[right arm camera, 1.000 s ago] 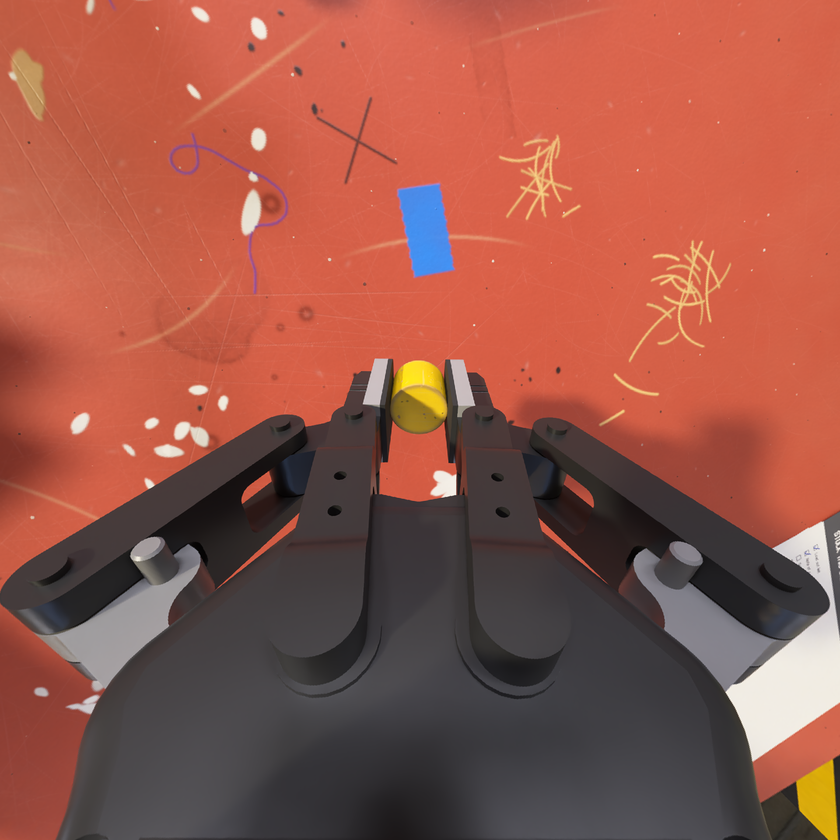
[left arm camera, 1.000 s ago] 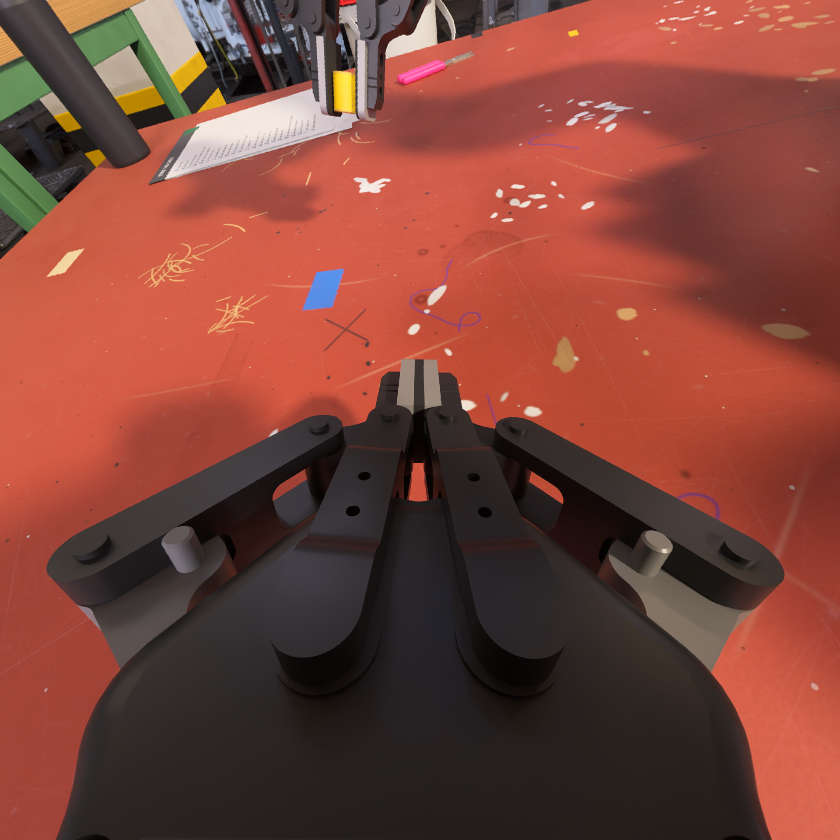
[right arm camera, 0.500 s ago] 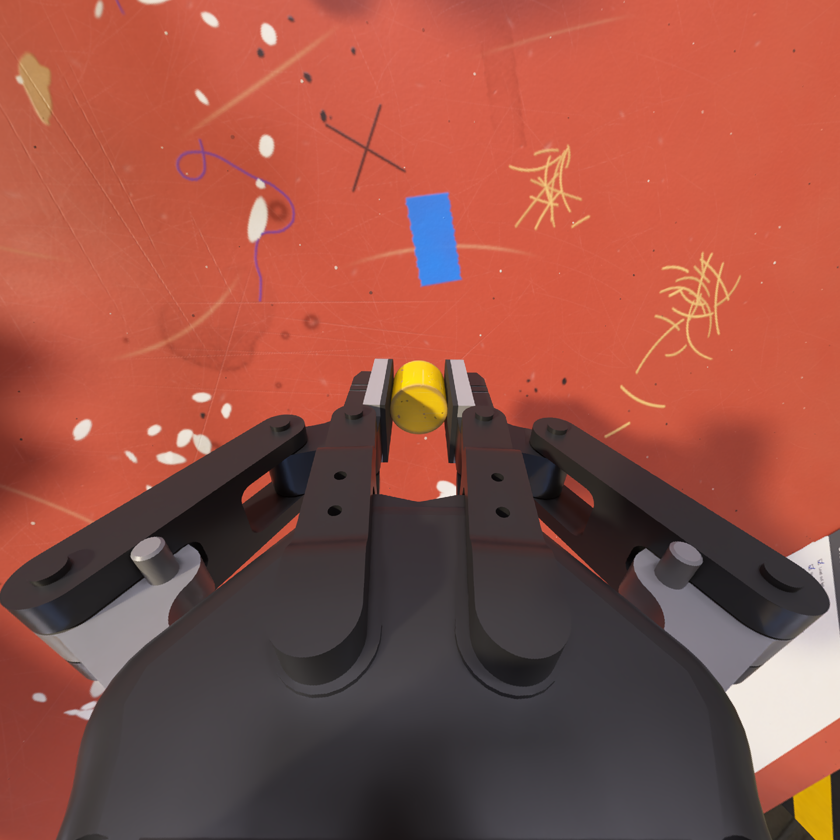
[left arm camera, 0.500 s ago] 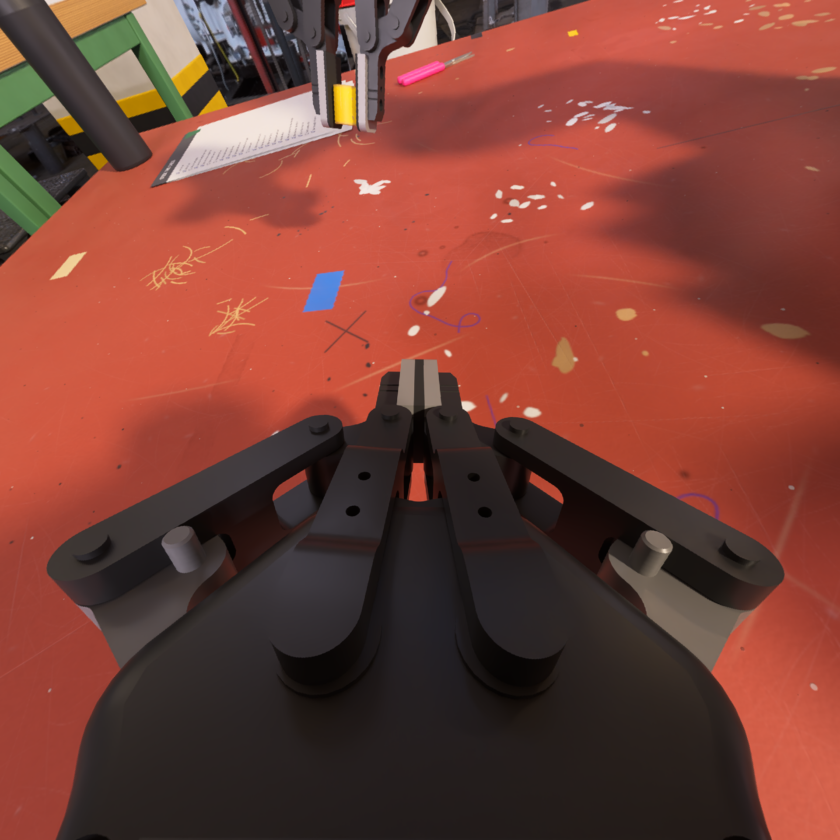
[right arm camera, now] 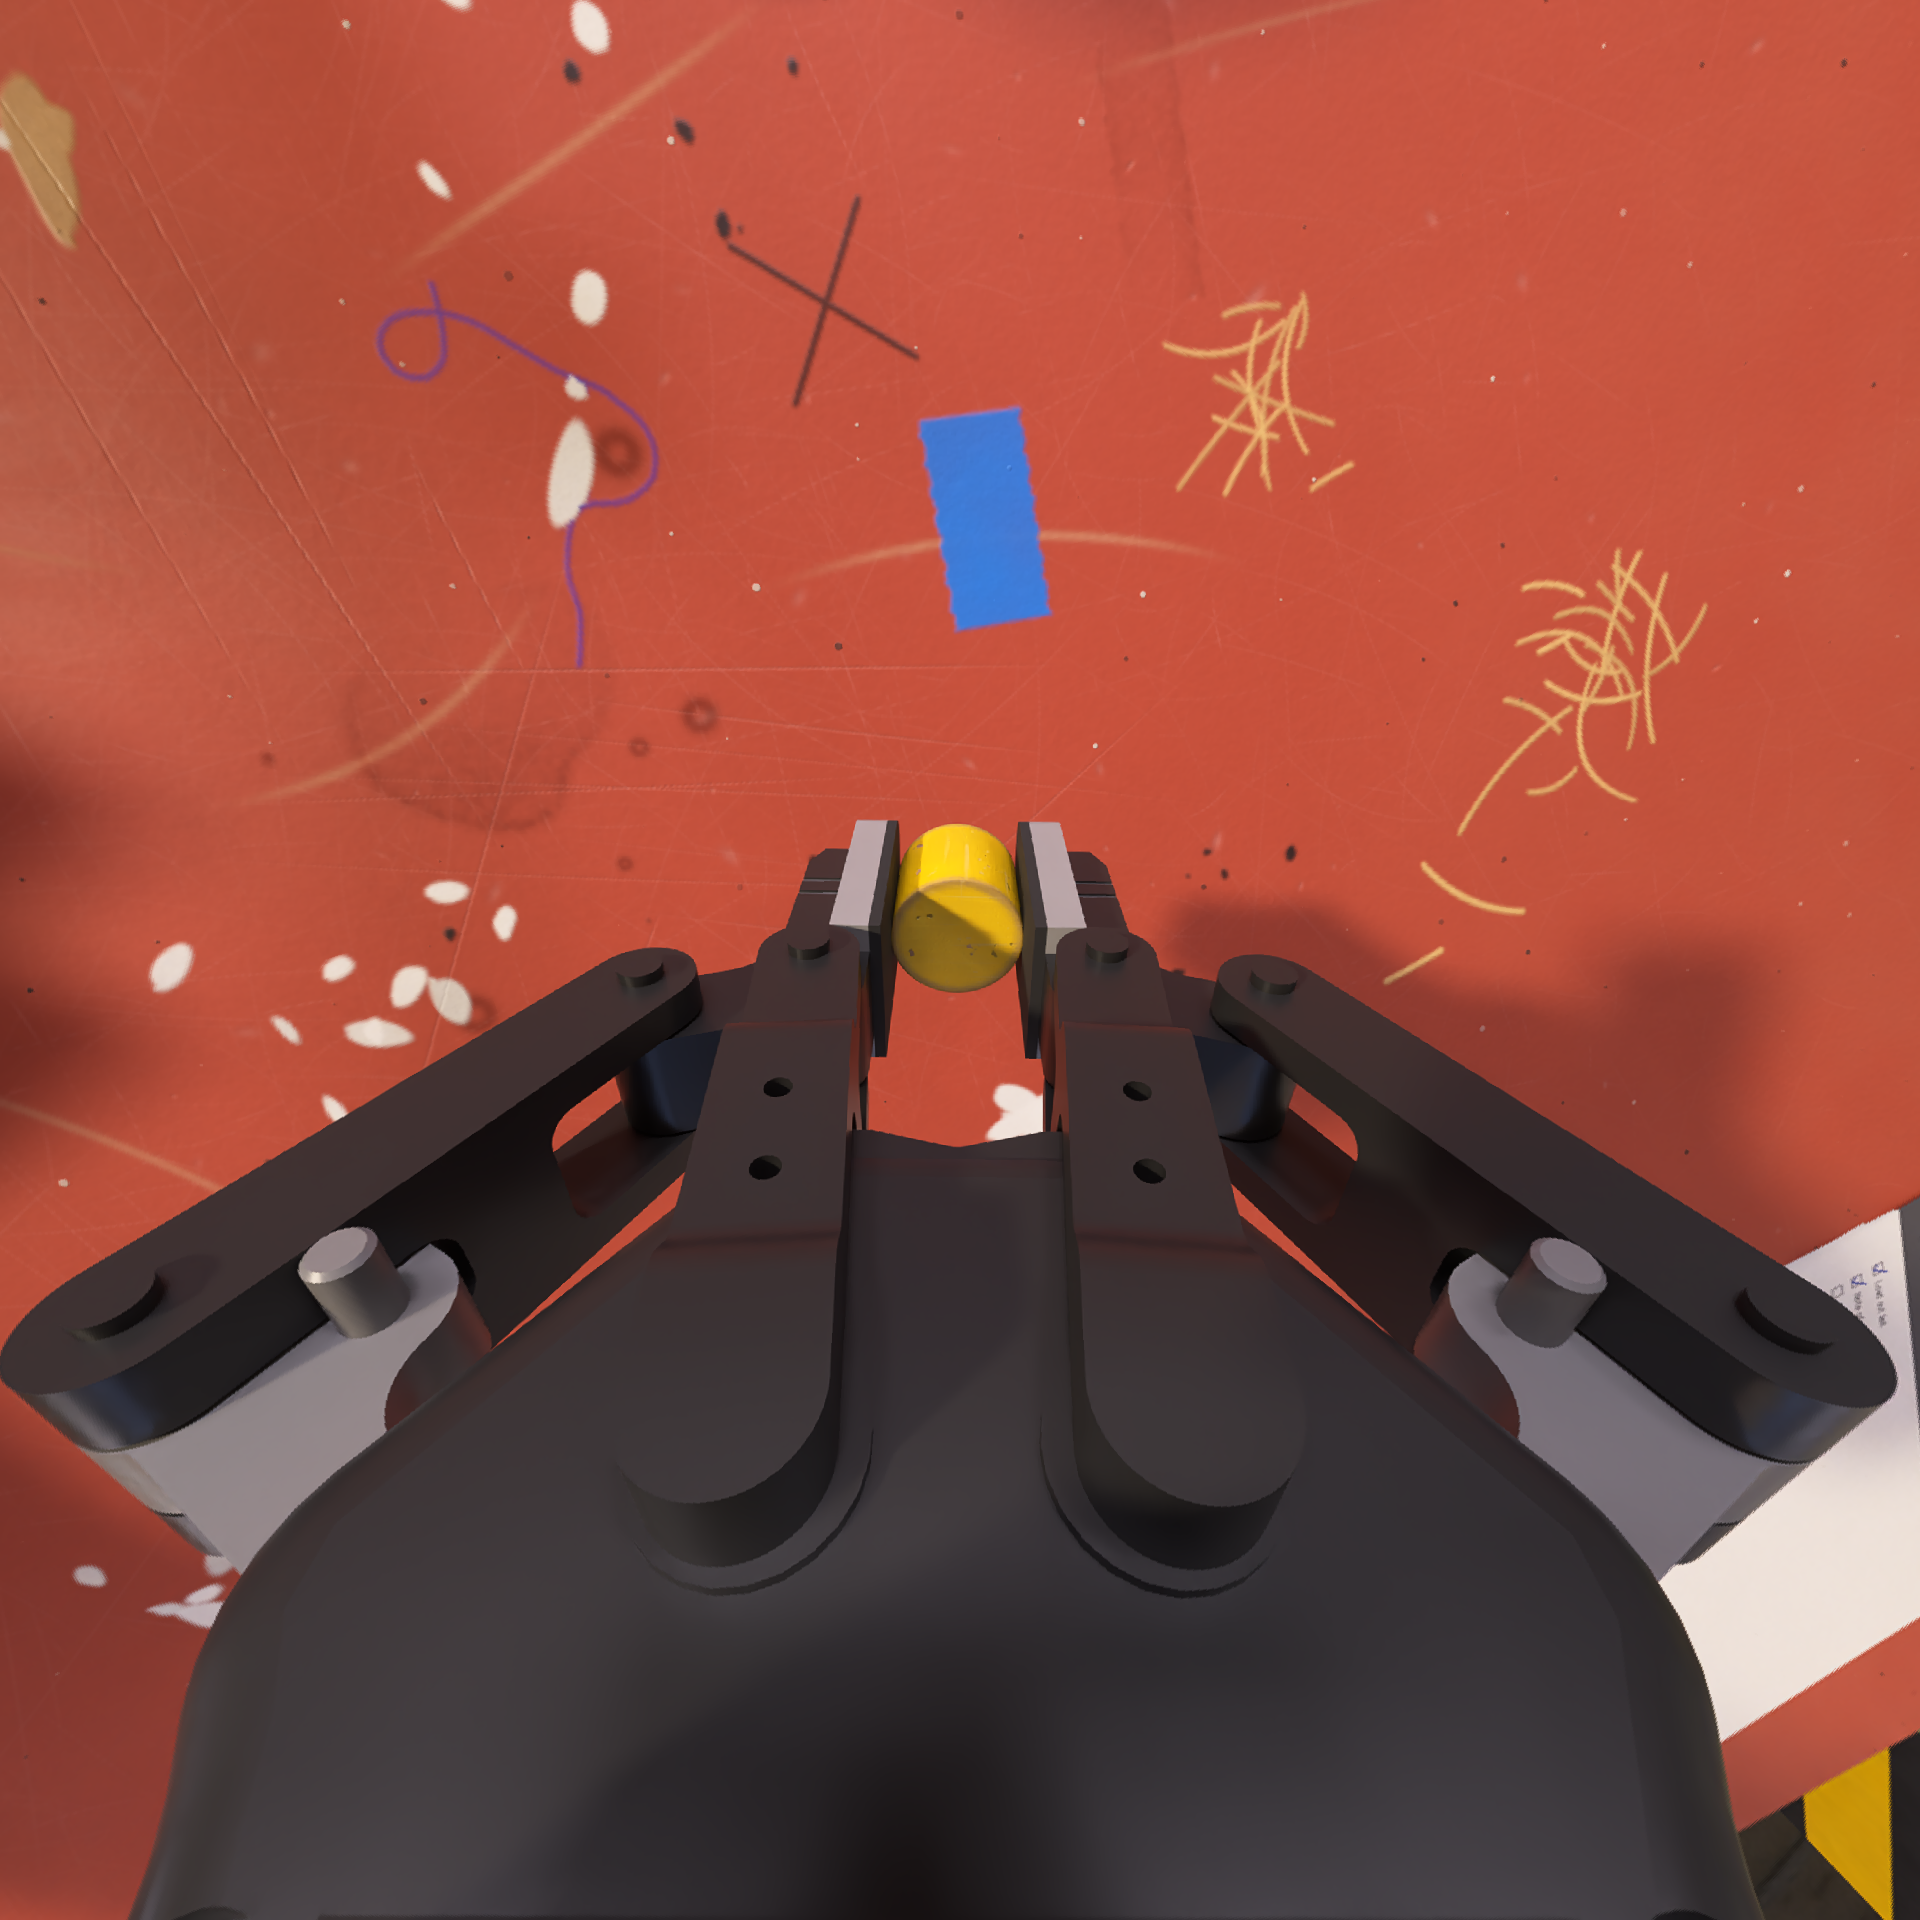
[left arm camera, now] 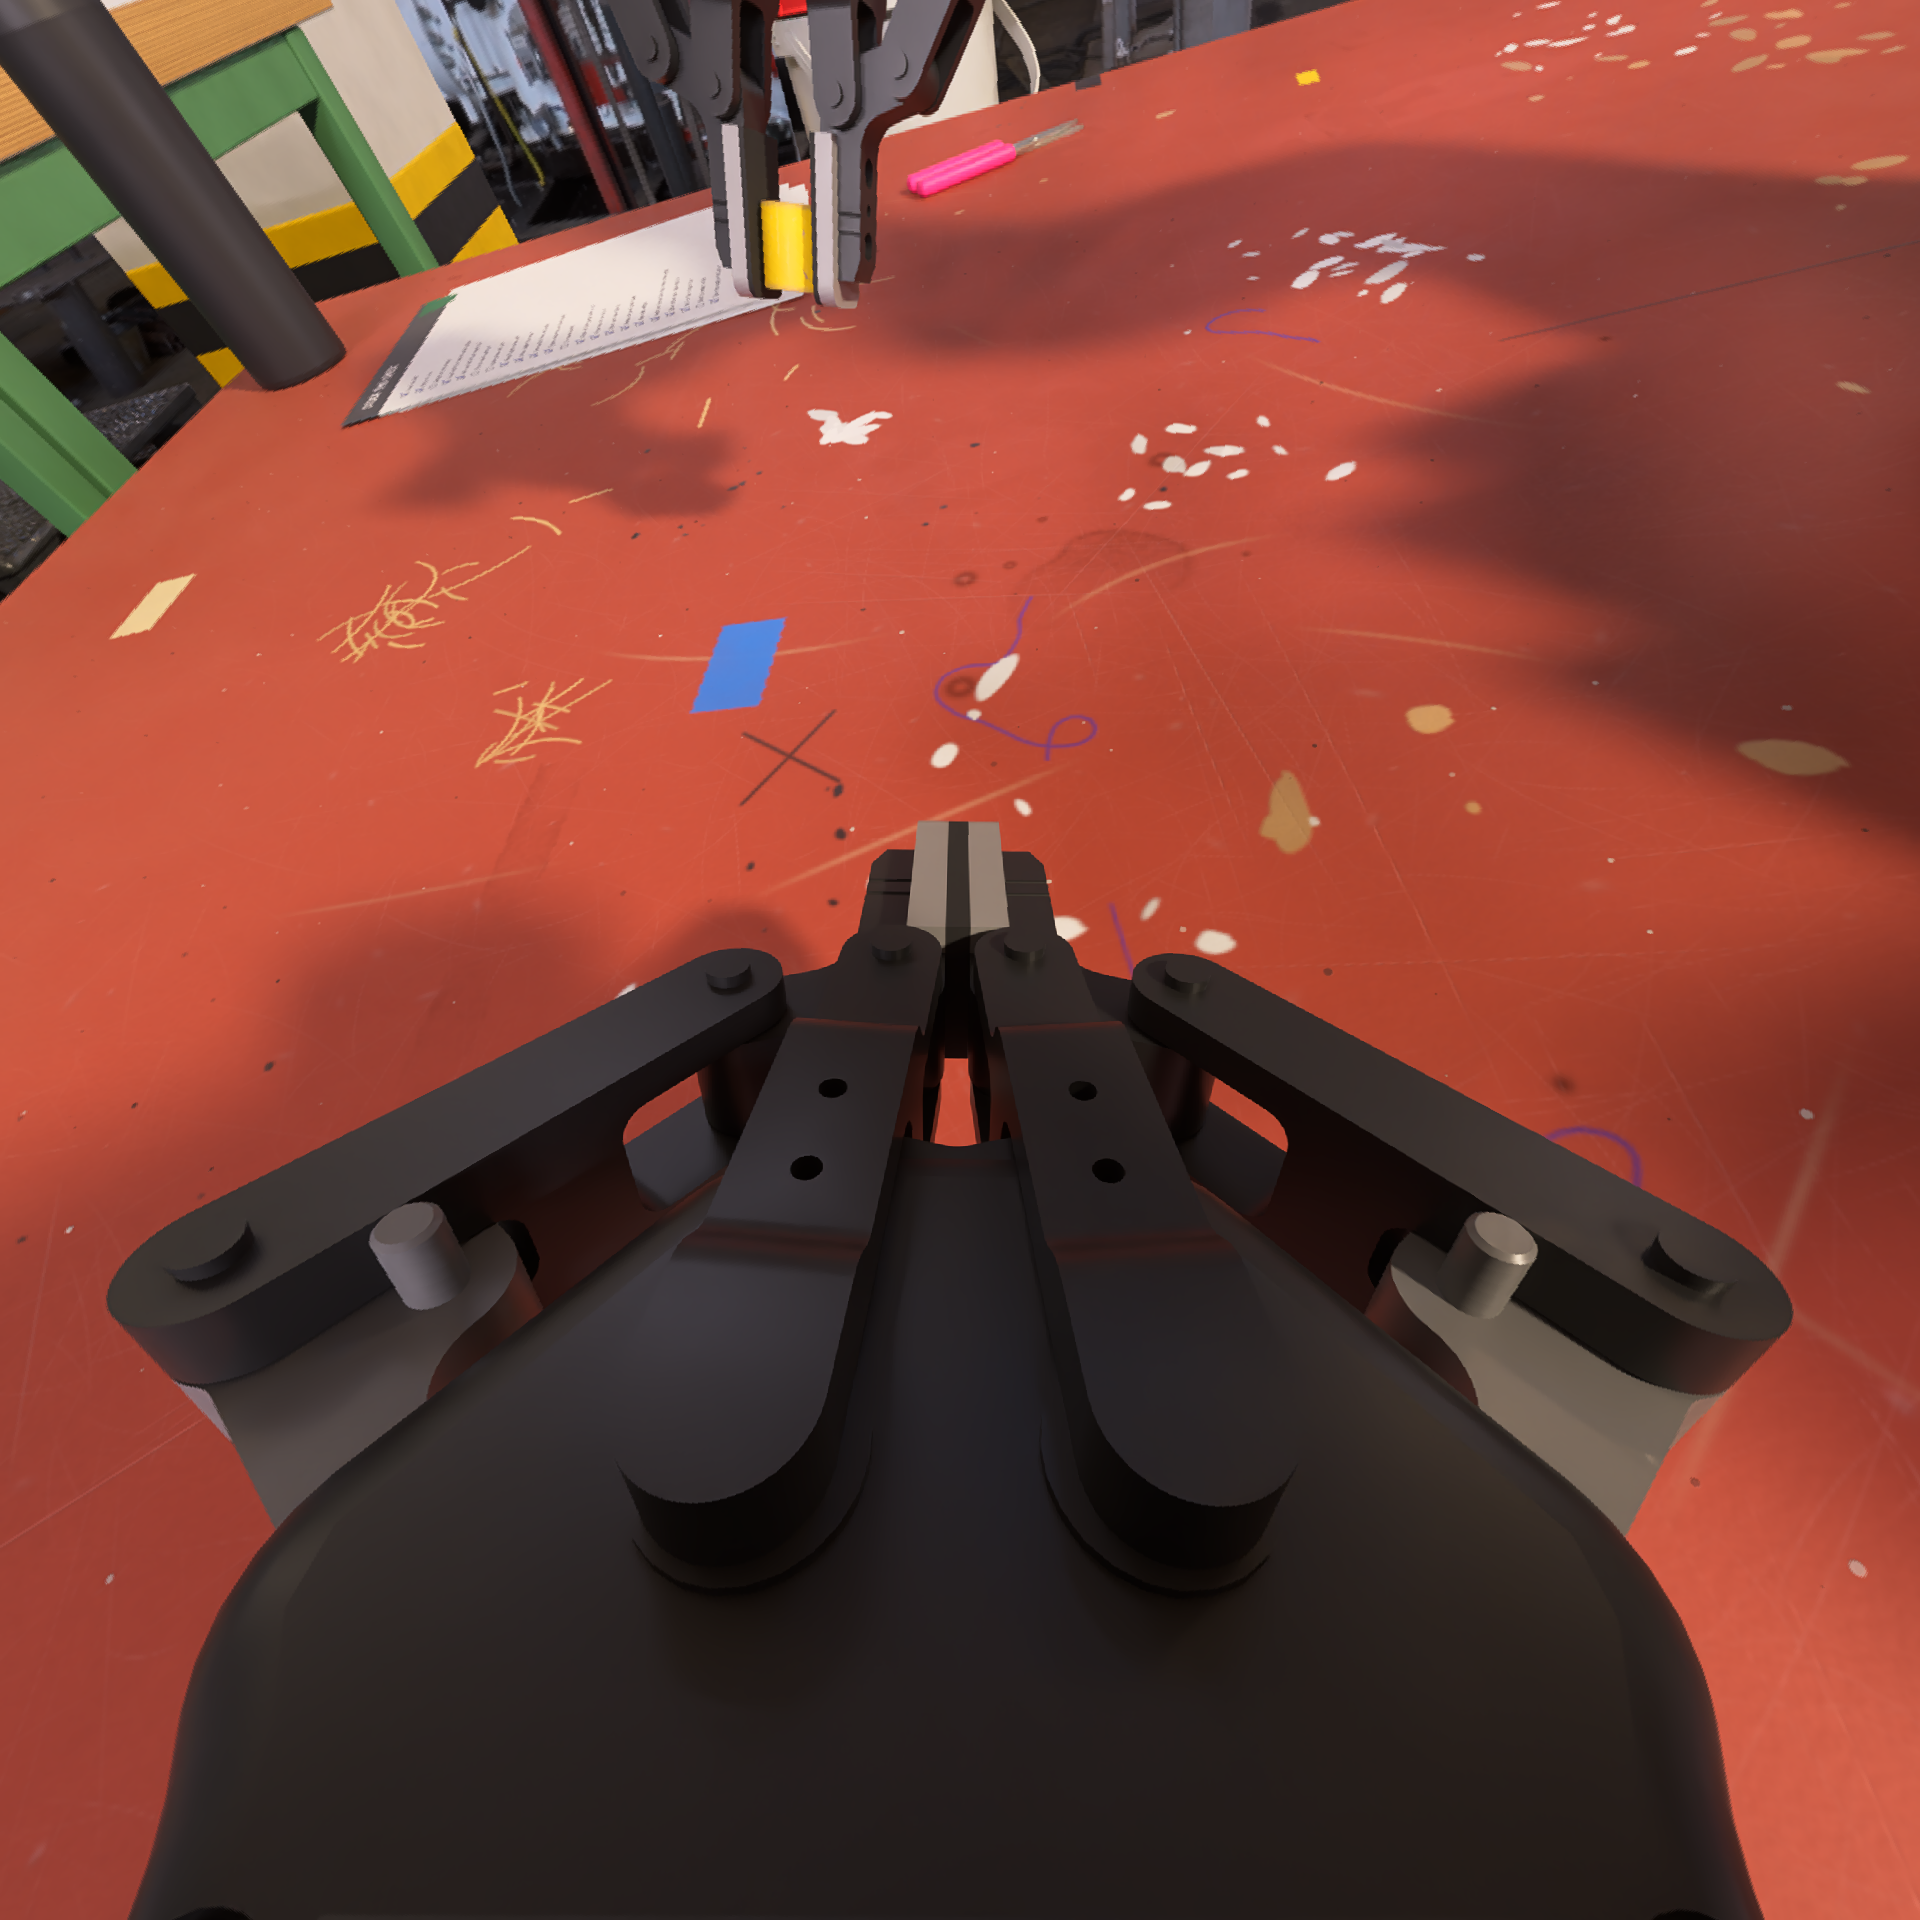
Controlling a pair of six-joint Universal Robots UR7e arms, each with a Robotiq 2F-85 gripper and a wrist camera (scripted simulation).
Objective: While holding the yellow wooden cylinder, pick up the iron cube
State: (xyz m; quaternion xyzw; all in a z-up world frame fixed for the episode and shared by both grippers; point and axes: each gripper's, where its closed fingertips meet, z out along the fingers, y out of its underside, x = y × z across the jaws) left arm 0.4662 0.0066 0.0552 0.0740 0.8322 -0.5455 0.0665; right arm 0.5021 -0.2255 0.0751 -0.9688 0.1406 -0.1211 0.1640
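Note:
My right gripper point(right arm camera: 956, 831) is shut on the yellow wooden cylinder point(right arm camera: 956, 914), gripping its curved sides and holding it above the red table point(right arm camera: 1351, 156). In the left wrist view the right gripper point(left arm camera: 795, 296) hangs at the far end of the table with the cylinder point(left arm camera: 781, 244) between its fingers, over the edge of a sheet of paper. My left gripper point(left arm camera: 958, 831) is shut with nothing in it, low over the middle of the table point(left arm camera: 1455, 1039). No iron cube shows in either view.
A white printed sheet point(left arm camera: 561, 312) lies at the far left, next to a dark post point(left arm camera: 177, 197) and a green bench frame point(left arm camera: 353, 156). A pink-handled tool point(left arm camera: 961, 168) lies at the far edge. A flat blue patch point(left arm camera: 740, 665) point(right arm camera: 984, 516) marks the table.
My right gripper with the cylinder has dropped slightly, and the table marks in its view have shifted a little. My left gripper has not moved.

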